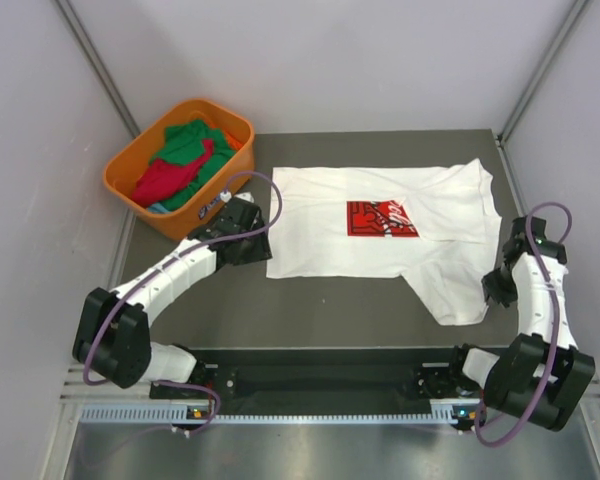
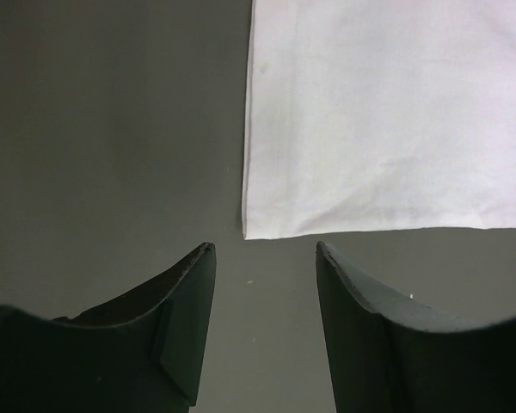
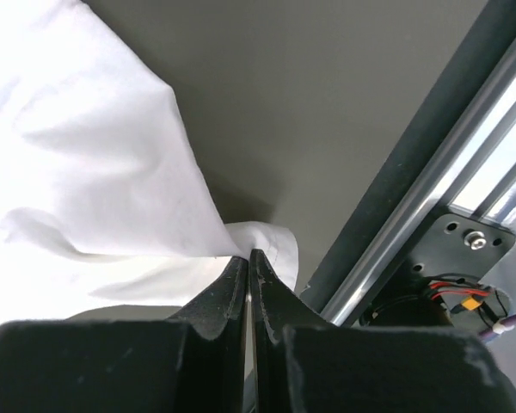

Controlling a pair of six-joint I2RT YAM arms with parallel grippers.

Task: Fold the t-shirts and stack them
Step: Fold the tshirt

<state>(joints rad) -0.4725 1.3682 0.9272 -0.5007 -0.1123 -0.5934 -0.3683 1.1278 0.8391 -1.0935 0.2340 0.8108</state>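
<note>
The white t-shirt (image 3: 103, 163) is pinched at its edge by the closed right gripper (image 3: 249, 255), the caught bit hidden; the left gripper (image 2: 265, 248) is part open, empty.

T-shirt (image 1: 320, 225) on table (image 1: 330, 310) — basket (image 1: 128, 160) far left, shirts (image 1: 185, 160) inside.

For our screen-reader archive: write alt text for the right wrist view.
The right gripper, jaws shut, pinches an edge of a white t-shirt, which bunches toward the picture's left over a dark grey table. A metal rail crosses the picture's right side.
</note>
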